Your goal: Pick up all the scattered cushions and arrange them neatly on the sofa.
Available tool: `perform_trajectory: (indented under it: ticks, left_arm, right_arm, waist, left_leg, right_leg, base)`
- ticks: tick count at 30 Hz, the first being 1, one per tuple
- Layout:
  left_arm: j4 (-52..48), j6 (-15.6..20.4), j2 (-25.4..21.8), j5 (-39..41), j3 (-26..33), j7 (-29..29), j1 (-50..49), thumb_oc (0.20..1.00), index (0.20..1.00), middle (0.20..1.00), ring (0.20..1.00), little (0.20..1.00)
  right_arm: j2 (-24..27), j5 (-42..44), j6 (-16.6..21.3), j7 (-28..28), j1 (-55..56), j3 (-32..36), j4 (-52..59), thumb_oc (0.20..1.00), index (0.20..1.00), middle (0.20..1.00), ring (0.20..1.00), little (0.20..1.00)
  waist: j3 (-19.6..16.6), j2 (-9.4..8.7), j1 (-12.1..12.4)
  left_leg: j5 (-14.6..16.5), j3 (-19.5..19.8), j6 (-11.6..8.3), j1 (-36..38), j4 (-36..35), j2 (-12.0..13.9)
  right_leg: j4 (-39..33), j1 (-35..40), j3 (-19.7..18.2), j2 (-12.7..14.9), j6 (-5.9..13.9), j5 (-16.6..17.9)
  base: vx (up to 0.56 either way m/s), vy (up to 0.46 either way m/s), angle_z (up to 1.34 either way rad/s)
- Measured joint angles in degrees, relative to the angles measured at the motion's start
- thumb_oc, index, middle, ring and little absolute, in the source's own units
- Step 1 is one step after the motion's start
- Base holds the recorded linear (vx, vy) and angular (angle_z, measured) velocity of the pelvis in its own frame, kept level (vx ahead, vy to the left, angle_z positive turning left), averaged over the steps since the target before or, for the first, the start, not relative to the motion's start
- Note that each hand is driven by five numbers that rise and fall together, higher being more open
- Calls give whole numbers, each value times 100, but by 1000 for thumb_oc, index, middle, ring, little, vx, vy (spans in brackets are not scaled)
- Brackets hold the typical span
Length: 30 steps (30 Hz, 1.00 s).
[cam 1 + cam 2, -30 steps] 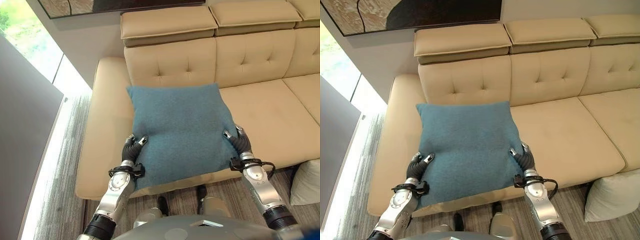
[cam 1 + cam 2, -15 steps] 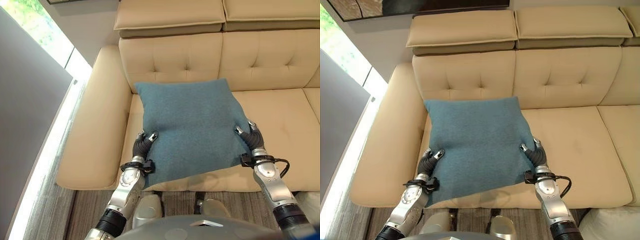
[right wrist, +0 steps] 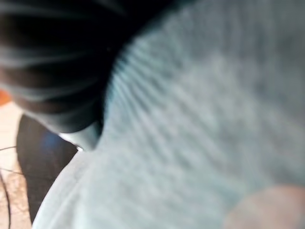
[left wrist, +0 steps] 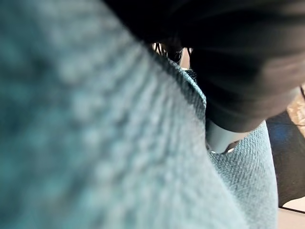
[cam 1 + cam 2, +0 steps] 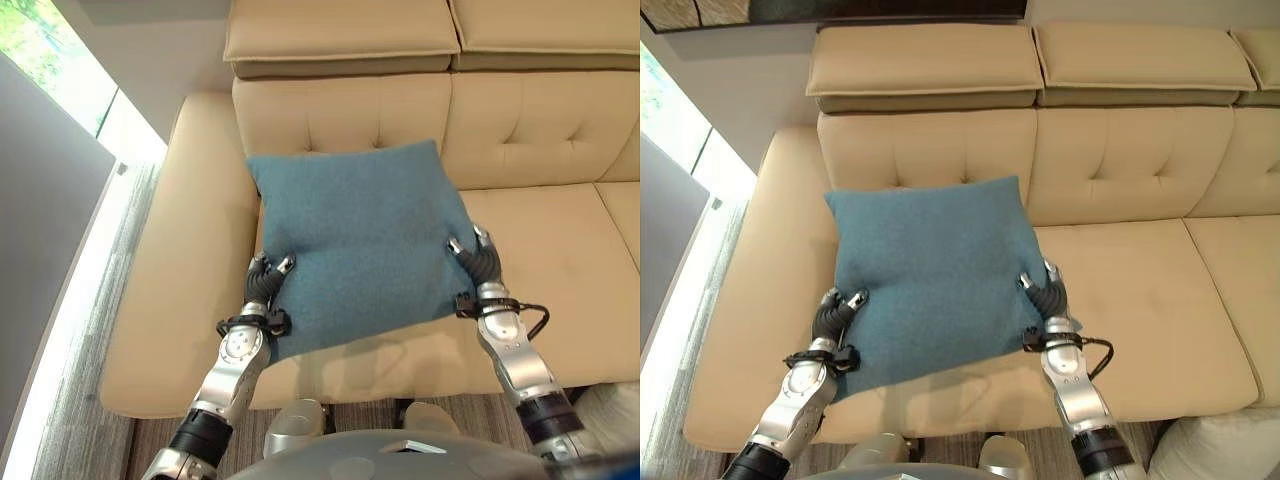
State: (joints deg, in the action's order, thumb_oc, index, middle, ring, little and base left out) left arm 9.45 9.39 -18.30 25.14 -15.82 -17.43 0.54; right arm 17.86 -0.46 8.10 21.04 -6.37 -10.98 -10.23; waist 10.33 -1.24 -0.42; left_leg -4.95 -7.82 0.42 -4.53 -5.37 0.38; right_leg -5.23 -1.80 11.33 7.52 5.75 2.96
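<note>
Left hand (image 5: 266,283) and right hand (image 5: 479,259) each pinch a near edge of the blue cushion (image 5: 358,235), carried above the sofa (image 5: 520,225) seat — the placing step. Next, I judge: lower it against the backrest (image 5: 340,115) — upright.

Living room of a home. Beige tufted sofa (image 5: 1120,290) with padded headrests fills the view; framed picture (image 5: 840,10) on the wall at 12 o'clock. Floor-length window (image 5: 50,70) at 10 o'clock, daylight and greenery outside. Striped carpet (image 5: 110,300) at 8 o'clock.
</note>
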Motion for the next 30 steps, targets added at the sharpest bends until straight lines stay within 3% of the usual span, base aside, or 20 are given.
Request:
perform_trajectory:
  ticks: [7,11,16,20,24,26,28,30]
  left_arm:
    - [513,122,115,-12,-154,-683,1562,200,200,200,200,200]
    - [1680,135,-42,-17,-325,-1003,3097,200,200,200,200,200]
    - [3136,142,-792,-216,-862,-1066,5668,200,200,200,200,200]
    - [3268,192,-822,-680,-943,-1418,6037,200,200,200,200,200]
    - [3336,227,-703,-954,-1014,-1886,6322,200,200,200,200,200]
    - [4075,223,-712,-1128,-1240,-2034,7007,200,200,200,200,200]
    - [3738,212,-712,-1130,-1151,-2190,7003,200,200,200,200,200]
    - [2380,225,-692,-1242,-673,-2496,6335,200,200,200,200,200]
  right_arm:
    - [83,-314,-53,986,-1663,-295,-846,200,200,200,200,200]
    - [143,-298,-196,1220,-2752,-454,-1854,200,200,200,200,200]
    - [491,-187,-235,1521,-4619,-715,-2625,200,200,200,200,200]
    - [605,-225,-213,1822,-4952,-825,-2693,200,200,200,200,200]
    - [1023,-632,-213,2269,-5334,-1222,-2804,200,200,200,200,200]
    - [1108,-941,-221,2442,-6115,-1689,-3595,200,200,200,200,200]
    - [1282,-1025,-293,2542,-6154,-1685,-3354,200,200,200,200,200]
    - [1504,-1284,-489,2702,-5822,-1412,-2421,200,200,200,200,200]
  waist:
    - [396,166,-13]
    - [439,169,-48]
    - [468,217,-141]
    - [495,312,-67]
    - [494,321,-40]
    - [494,321,-29]
    - [495,323,-29]
    - [495,323,-31]
  left_leg:
    - [-371,61,-91,-1202,87,208]
    - [-560,56,-124,-1869,11,289]
    - [-674,153,-136,-2752,16,323]
    - [-691,198,-120,-3025,22,274]
    - [-832,244,-158,-3623,48,270]
    - [-881,318,-199,-3939,39,280]
    - [-904,379,-221,-4108,34,276]
    - [-909,388,-216,-4218,19,256]
  right_leg:
    - [3,-1144,37,-204,-98,259]
    - [2,-1857,38,-296,-213,460]
    - [5,-2729,63,-325,-281,532]
    - [7,-3028,41,-270,-278,529]
    - [30,-3607,42,-258,-270,645]
    - [170,-4003,40,-262,-262,684]
    - [256,-4199,40,-253,-255,679]
    - [322,-4349,35,-228,-234,663]
  base:
    - [-148,-72,0]
    - [-78,-32,-6]
    - [-51,5,2]
    - [23,29,-2]
    - [14,-13,2]
    - [52,-60,-6]
    - [69,-35,1]
    - [69,-9,2]
